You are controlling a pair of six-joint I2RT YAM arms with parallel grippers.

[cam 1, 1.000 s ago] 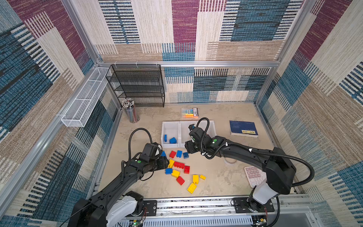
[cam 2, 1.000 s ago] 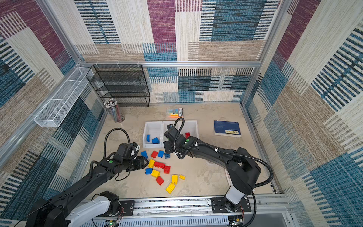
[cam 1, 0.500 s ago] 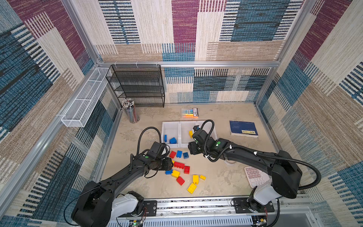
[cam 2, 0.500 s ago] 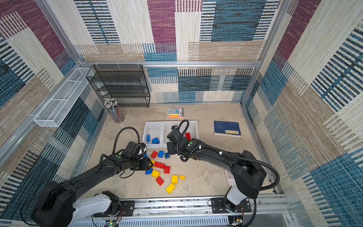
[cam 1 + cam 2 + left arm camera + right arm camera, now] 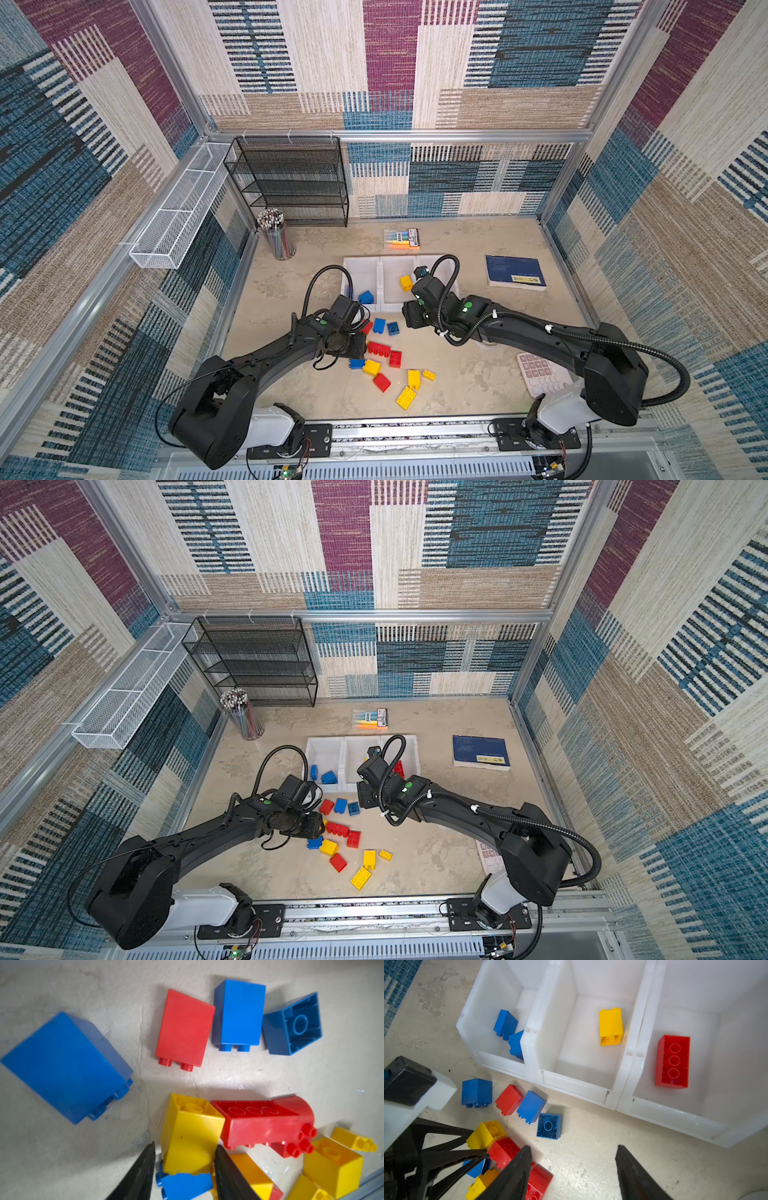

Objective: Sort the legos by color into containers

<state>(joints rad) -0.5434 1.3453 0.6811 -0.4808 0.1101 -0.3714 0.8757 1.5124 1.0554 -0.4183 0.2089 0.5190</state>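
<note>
Top views both show the scattered legos (image 5: 406, 397) on the tabletop (image 5: 457, 395) in front of the containers (image 5: 380, 266), with several yellow ones lying farthest from the row. Closer to the containers, the left wrist view shows the left gripper (image 5: 185, 1145) straddling an upturned yellow brick (image 5: 191, 1130) that touches a long red brick (image 5: 259, 1124). One finger (image 5: 226, 1167) lies against the yellow brick and a thin gap shows at its partner, so whether the grasp is made cannot be told. Just before the containers' front lips lie a small red brick (image 5: 508, 1099) and three loose blue bricks (image 5: 530, 1106). In the right wrist view, the right gripper (image 5: 573, 1147) hangs over bare tabletop just in front of the containers, its jaws spread wide with nothing between them. Within the containers, the bin at the left arm's end holds two binned blue bricks (image 5: 505, 1022). The middle bin holds one binned yellow brick (image 5: 610, 1024), and the bin at the right arm's end holds one binned red brick (image 5: 672, 1061), underside up. Behind the containers lies a highlighter pack (image 5: 402, 239), and farther behind stands a black mesh rack (image 5: 291, 183).
</note>
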